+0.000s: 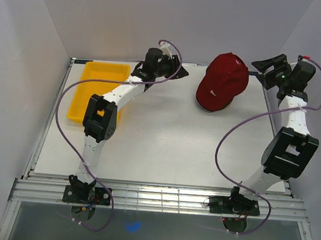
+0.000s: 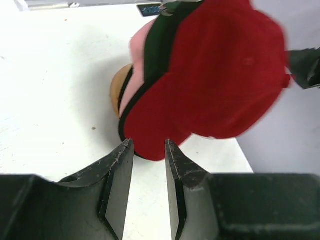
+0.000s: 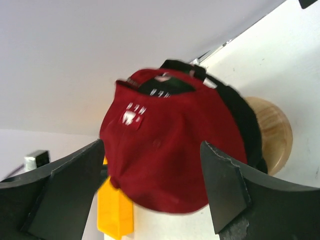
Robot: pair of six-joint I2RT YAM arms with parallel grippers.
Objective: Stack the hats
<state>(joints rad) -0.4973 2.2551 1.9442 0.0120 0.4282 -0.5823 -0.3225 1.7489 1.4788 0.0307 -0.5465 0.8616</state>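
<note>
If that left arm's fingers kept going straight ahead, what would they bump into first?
Most likely the brim of the dark red cap, which lies just ahead of the left gripper; how far is unclear.

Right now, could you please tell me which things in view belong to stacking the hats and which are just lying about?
Belong to the job:
- red cap, on top
- black cap, beneath it
- pink cap, lowest
- stand, under the caps

Just lying about:
- tray, at the table's left edge
</note>
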